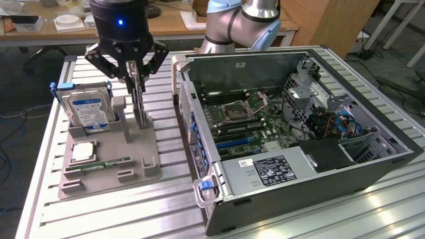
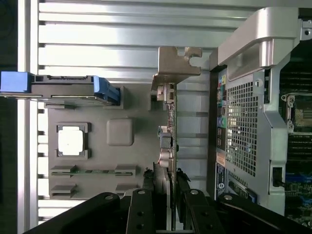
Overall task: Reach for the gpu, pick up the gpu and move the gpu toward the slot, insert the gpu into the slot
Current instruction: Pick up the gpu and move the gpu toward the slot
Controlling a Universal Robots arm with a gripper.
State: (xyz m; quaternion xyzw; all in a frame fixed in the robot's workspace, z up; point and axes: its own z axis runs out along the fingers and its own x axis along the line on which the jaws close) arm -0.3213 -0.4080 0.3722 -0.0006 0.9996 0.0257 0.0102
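pincer (image 1: 135, 79): closed narrow on the top edge of the gpu (image 1: 141, 112)
gpu: upright on edge at the grey holder (image 1: 106, 180) on the worktop (image 1: 119, 214), between hard drive (image 1: 89, 107) and open computer case (image 1: 299, 199)

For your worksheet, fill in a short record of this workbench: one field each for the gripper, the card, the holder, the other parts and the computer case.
gripper: gripper shut on the gpu's upper edge
gpu: gpu upright, lower end at the grey holder
holder: grey holder on the slatted table
other parts: hard drive upright in the holder; memory stick on its long edge in it
computer case: computer case open, to the exterior view's right of the holder
progress: gpu not yet in the case
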